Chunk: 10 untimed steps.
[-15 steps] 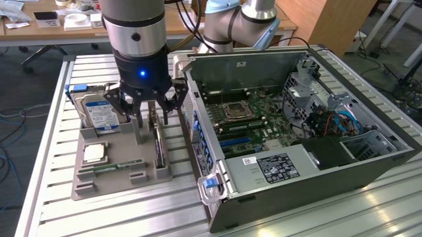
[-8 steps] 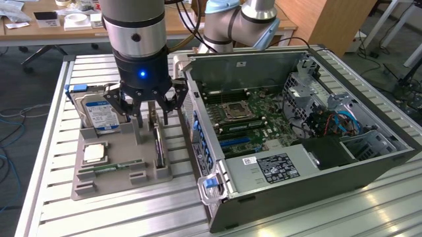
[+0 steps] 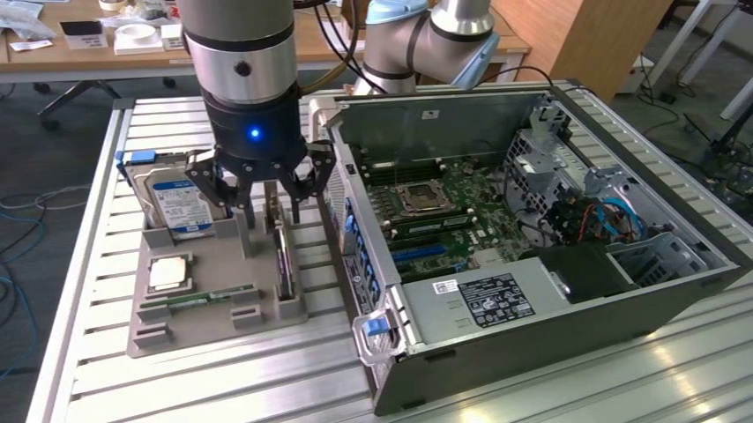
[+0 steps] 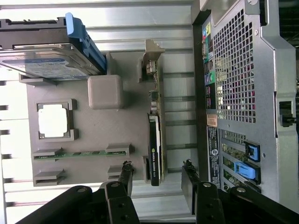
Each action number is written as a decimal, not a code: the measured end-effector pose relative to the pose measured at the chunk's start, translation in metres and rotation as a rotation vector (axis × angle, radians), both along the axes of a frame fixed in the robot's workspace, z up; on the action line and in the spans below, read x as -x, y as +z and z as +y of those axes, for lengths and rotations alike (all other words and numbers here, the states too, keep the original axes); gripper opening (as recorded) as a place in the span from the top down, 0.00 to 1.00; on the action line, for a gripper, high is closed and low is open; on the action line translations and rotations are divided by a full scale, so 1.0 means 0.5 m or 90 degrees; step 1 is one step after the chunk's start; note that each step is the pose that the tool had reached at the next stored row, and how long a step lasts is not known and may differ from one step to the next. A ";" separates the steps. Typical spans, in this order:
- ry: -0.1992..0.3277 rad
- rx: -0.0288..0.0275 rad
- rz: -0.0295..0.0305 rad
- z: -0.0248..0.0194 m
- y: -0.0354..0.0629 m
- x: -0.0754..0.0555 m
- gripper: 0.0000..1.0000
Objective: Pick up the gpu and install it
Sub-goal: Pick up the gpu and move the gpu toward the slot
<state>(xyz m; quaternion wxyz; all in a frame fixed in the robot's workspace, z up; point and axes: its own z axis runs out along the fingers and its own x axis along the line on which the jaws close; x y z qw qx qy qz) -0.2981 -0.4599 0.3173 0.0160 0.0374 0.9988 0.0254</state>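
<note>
The gpu (image 3: 282, 260) is a thin dark card standing on edge in a slot of the grey holder (image 3: 212, 328), close to the computer case. In the wrist view the gpu (image 4: 155, 142) runs lengthwise, with its metal bracket end farthest from the fingers. My gripper (image 3: 271, 207) hangs directly above the card, open. In the wrist view the gripper (image 4: 157, 179) has one dark fingertip (image 4: 125, 173) on each side of the card's near end, with a gap on both sides. Nothing is held.
The holder also carries a hard drive with a blue label (image 3: 176, 201), a CPU (image 3: 168, 273) and a green RAM stick (image 3: 200, 298). The open computer case (image 3: 659, 291) lies at the exterior view's right, motherboard (image 3: 442, 211) exposed. All rests on a slatted aluminium table (image 3: 235, 388).
</note>
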 end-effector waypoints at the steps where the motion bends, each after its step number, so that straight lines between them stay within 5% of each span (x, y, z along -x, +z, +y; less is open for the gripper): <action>1: 0.000 0.0001 0.0001 0.0000 -0.002 0.000 0.45; 10: 0.000 0.0001 0.0002 0.0000 -0.024 0.000 0.45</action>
